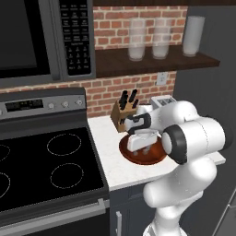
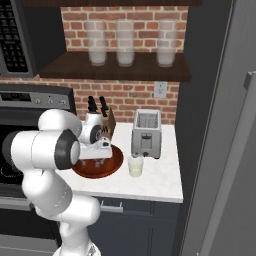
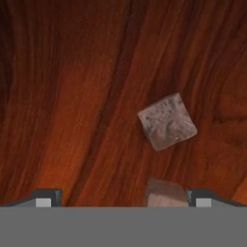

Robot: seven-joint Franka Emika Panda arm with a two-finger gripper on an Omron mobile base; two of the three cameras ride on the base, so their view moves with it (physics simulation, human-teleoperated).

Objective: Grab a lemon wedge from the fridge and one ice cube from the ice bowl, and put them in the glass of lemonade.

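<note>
Right now my pincer (image 1: 146, 150) hangs low inside the ice bowl (image 1: 159, 158), the wide reddish-brown wooden one on the white counter (image 2: 160, 180). Looking down along my hand, the streaked wood grain of the bowl floor runs across everything, and my two finger tips (image 3: 47, 198) stand wide apart at the bottom edge, so I am open and holding nothing. One pale, cloudy ice cube (image 3: 167, 121) lies tilted on the wood, up and to the right of centre. A second cube (image 3: 165, 193) sits just inside my right-hand tip, between the two tips but close to that one; whether the tip touches it I cannot tell.

From the right base camera, the glass of lemonade (image 2: 135, 166) stands on the counter just beside the bowl's rim, in front of the toaster (image 2: 146, 133). The knife block (image 1: 122, 114) sits behind the bowl against the brick wall. The fridge (image 2: 220, 150) rises tall and dark grey at the right end of the counter, its light bar handle (image 2: 235, 165) running down the door, and the door looks shut. Three frosted jars (image 2: 125, 42) line the shelf above. The stove (image 1: 46, 161) sits left of the counter.
</note>
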